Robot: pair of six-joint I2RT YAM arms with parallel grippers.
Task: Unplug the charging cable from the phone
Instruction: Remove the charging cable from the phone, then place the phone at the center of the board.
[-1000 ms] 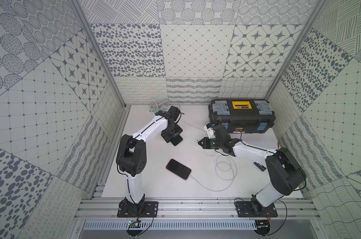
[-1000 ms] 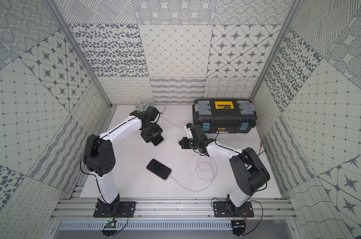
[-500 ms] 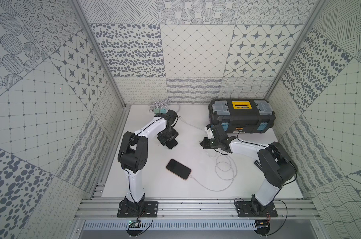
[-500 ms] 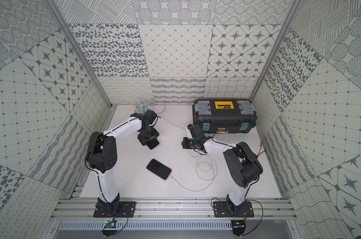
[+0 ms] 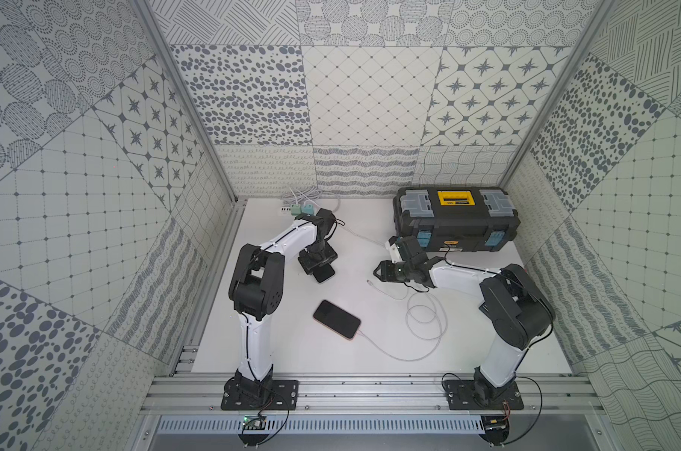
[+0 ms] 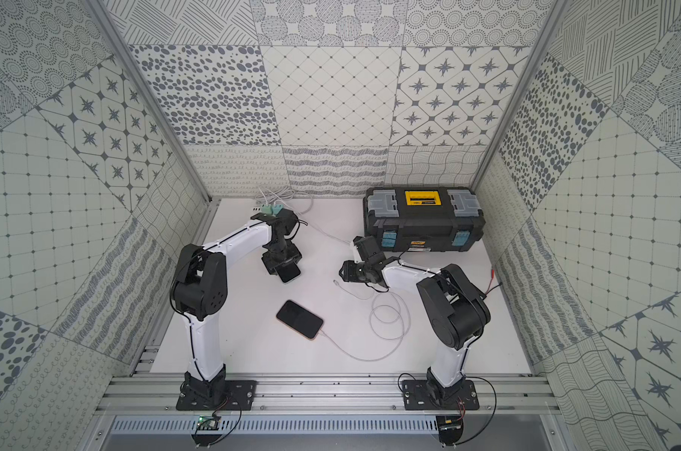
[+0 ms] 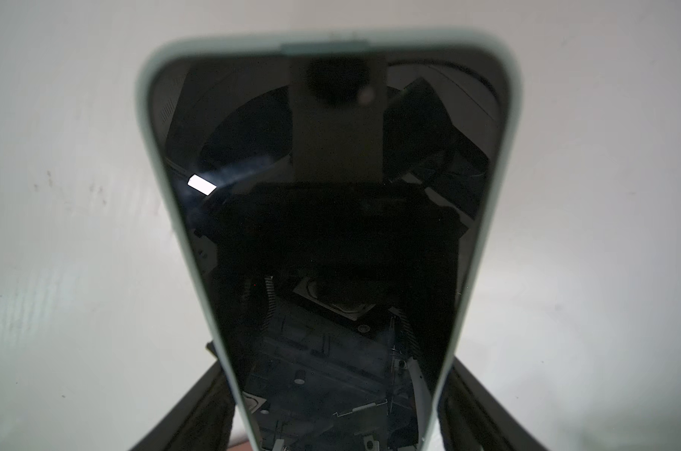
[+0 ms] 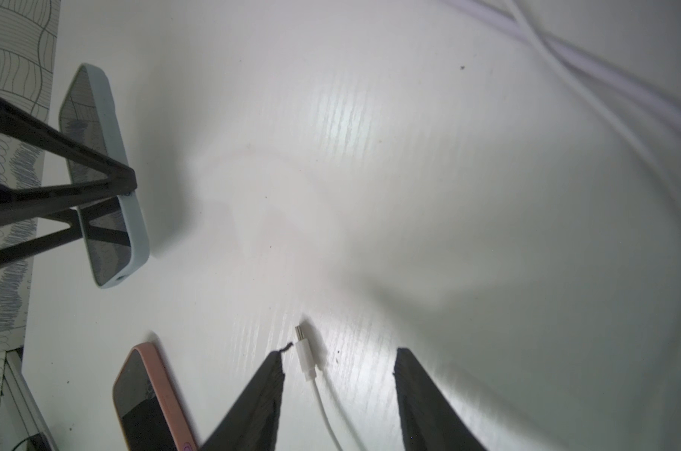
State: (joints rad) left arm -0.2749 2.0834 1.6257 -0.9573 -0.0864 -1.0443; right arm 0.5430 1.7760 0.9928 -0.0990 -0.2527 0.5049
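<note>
My left gripper [image 5: 320, 269] is shut on a phone in a pale blue case [image 7: 331, 195] and holds it by its two long edges just above the table's back left. That phone [image 8: 112, 164] has nothing in its port. The charging cable's white plug [image 8: 303, 351] lies loose on the table between the fingers of my right gripper [image 8: 341, 353], which is open. In both top views the plug [image 5: 370, 282] [image 6: 336, 282] sits just in front of the right gripper [image 5: 378, 270].
A second phone in a pink case [image 5: 337, 319] lies face up near the middle, with a white cable plugged into it. Cable loops [image 5: 425, 316] lie beside the right arm. A black toolbox [image 5: 456, 218] stands at the back right. A power strip with chargers [image 5: 298, 211] sits at the back left.
My right gripper has opened, and the plug now lies on the table between its fingers. The left gripper has drawn the blue-cased phone slightly toward the front left.
</note>
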